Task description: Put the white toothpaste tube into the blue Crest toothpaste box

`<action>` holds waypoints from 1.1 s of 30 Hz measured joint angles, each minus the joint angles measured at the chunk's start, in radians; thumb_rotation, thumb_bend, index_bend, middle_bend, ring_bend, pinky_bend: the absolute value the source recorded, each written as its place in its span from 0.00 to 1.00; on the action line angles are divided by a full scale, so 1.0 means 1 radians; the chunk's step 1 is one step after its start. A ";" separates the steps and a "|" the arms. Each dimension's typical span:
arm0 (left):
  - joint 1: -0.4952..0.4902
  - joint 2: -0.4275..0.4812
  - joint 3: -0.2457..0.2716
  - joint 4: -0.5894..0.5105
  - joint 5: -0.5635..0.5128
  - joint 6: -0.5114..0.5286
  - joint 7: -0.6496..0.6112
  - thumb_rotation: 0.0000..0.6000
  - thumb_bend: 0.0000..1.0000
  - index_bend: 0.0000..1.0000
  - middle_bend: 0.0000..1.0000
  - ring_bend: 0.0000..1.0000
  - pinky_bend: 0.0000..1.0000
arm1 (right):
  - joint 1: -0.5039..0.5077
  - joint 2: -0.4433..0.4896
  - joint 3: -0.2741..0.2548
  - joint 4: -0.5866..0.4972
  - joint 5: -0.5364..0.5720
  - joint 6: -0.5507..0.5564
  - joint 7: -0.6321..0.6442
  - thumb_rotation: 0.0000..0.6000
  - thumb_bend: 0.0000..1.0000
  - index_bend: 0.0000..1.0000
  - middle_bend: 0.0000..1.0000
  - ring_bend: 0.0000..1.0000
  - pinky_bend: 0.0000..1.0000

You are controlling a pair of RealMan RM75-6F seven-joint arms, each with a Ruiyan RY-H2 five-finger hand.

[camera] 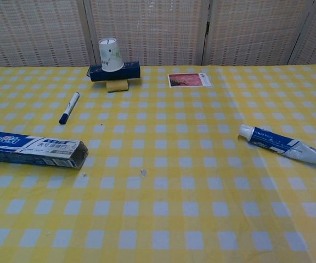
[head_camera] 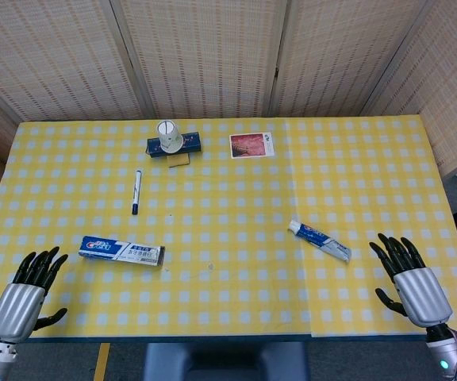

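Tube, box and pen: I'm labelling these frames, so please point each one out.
Tube (head_camera: 319, 240): head view, middle of its body.
Box (camera: 32, 148): chest view, middle of its printed side.
Pen (head_camera: 136, 191): head view, middle of its barrel.

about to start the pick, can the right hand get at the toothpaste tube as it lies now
Probably yes. The right hand is open at the table's near edge, and the toothpaste tube lies flat just ahead of it toward the middle, with only bare tablecloth between them.
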 measured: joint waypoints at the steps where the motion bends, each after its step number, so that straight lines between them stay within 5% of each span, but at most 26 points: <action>1: 0.001 0.003 0.001 -0.002 0.000 -0.002 0.000 1.00 0.17 0.00 0.00 0.00 0.00 | 0.001 -0.001 0.000 -0.001 -0.001 -0.001 -0.002 1.00 0.31 0.00 0.00 0.00 0.00; 7: -0.019 0.009 0.003 -0.005 0.024 -0.030 -0.027 1.00 0.18 0.02 0.03 0.01 0.00 | 0.002 -0.006 -0.003 -0.004 -0.011 -0.002 -0.012 1.00 0.31 0.00 0.00 0.00 0.00; 12: -0.080 0.003 -0.004 0.012 0.041 -0.111 -0.112 1.00 0.36 0.14 0.18 0.11 0.05 | 0.004 -0.013 -0.007 -0.007 -0.012 -0.015 -0.029 1.00 0.31 0.00 0.00 0.00 0.00; 22: -0.297 -0.088 -0.072 0.124 0.003 -0.402 -0.190 1.00 0.36 0.14 0.19 0.12 0.04 | 0.027 -0.037 0.007 -0.017 0.020 -0.069 -0.067 1.00 0.31 0.00 0.00 0.00 0.00; 33: -0.414 -0.164 -0.108 0.191 -0.084 -0.565 -0.144 1.00 0.36 0.16 0.19 0.10 0.04 | 0.057 -0.044 0.017 -0.009 0.111 -0.169 -0.089 1.00 0.31 0.00 0.00 0.00 0.00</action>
